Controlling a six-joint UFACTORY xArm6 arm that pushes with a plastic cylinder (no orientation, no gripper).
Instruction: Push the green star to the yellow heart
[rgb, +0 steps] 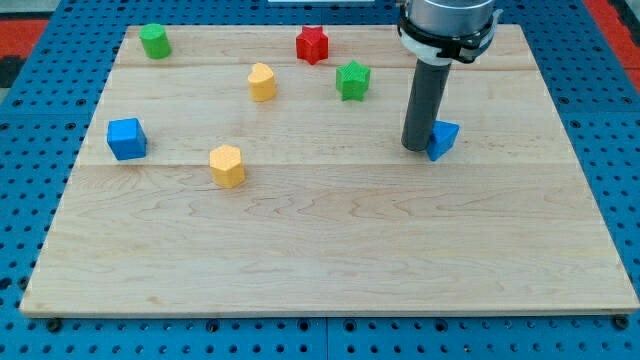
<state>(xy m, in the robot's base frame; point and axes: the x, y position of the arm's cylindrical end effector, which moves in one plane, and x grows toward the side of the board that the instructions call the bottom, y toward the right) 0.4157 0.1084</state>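
Observation:
The green star (352, 80) lies on the wooden board near the view's top, right of centre. The yellow heart (261, 82) lies to its left, about a block's width and a half away. My tip (416, 148) rests on the board to the lower right of the green star, apart from it. It stands right against the left side of a blue triangular block (443, 138).
A red star (312, 44) lies above and between the star and heart. A green block (154, 41) is at the top left, a blue cube (126, 138) at the left, a yellow hexagonal block (227, 165) left of centre. The board (330, 250) is edged by blue pegboard.

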